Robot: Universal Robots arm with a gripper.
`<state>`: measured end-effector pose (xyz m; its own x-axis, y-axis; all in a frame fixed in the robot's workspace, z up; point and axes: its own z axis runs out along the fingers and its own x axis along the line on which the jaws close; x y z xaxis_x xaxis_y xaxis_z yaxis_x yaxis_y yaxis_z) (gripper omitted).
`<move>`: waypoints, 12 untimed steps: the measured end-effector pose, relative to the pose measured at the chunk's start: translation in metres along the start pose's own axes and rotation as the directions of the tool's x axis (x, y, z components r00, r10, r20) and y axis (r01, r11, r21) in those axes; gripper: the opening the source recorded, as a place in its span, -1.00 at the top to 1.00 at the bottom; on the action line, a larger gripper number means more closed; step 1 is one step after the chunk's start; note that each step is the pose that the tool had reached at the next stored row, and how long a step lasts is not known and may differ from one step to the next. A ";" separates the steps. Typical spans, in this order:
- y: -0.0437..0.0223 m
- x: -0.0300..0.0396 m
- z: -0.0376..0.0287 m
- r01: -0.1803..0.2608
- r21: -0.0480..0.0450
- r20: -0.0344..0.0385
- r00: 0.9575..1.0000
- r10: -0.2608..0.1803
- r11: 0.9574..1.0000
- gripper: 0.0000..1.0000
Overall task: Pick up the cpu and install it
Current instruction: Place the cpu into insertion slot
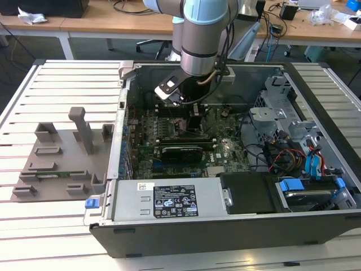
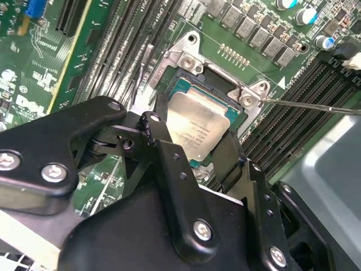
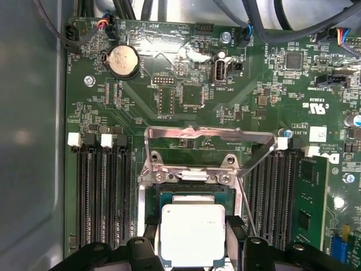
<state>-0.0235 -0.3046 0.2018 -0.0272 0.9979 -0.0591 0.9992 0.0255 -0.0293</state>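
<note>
Exterior view: the arm (image 1: 198, 51) reaches down into an open computer case (image 1: 225, 228) lying on a white slatted desk (image 1: 67, 76), with wooden desks (image 1: 113, 22) across the room behind. A black label (image 1: 175, 200) with white print is on the power supply, its text too small to read. In both wrist views the fingers (image 3: 236, 231) (image 2: 161, 152) grasp the cpu (image 3: 193, 231) (image 2: 194, 124) by opposite edges, over the open socket (image 3: 192, 195); its faint top marking is illegible.
</note>
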 end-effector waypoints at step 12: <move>0.0003 0.0003 0.0029 -0.012 0.001 0.000 1.000 0.012 1.000 -0.09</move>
<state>-0.0233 -0.3044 0.1989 -0.0152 0.9981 -0.0591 0.9995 0.0135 -0.0294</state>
